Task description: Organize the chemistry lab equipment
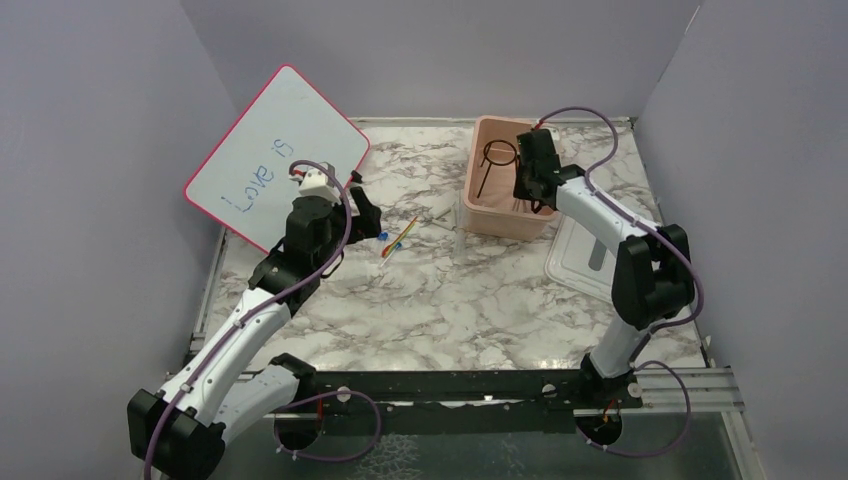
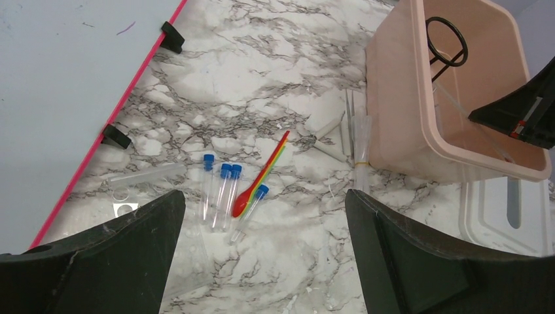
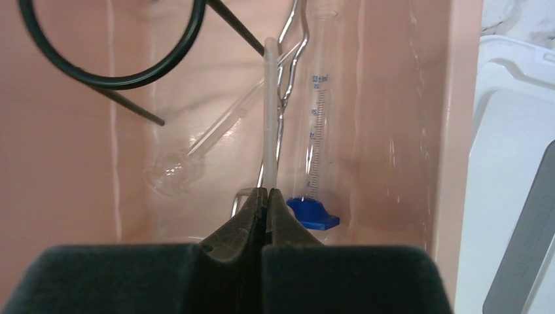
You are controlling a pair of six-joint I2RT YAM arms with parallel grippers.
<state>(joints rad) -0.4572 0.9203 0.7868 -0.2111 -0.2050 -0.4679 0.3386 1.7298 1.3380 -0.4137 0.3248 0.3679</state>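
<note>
My right gripper (image 1: 530,195) reaches into the pink tub (image 1: 478,215); in the right wrist view it (image 3: 265,191) is shut on a thin clear tube (image 3: 268,111). The black ring stand (image 3: 111,46), metal tongs (image 3: 288,59) and a graduated cylinder with a blue base (image 3: 314,144) lie in the tub. My left gripper (image 1: 365,215) is open and empty (image 2: 263,204) above the marble. Just ahead of it lie several blue-capped vials (image 2: 222,190) and the red-yellow rod (image 2: 265,173). More clear tubes (image 2: 361,140) lie against the tub's left wall.
The pink-rimmed whiteboard (image 1: 275,155) leans at the back left on black feet (image 2: 116,136). The tub's white lid (image 1: 585,255) lies right of the tub. A clear tube (image 2: 144,175) lies near the whiteboard. Grey walls enclose the marble table.
</note>
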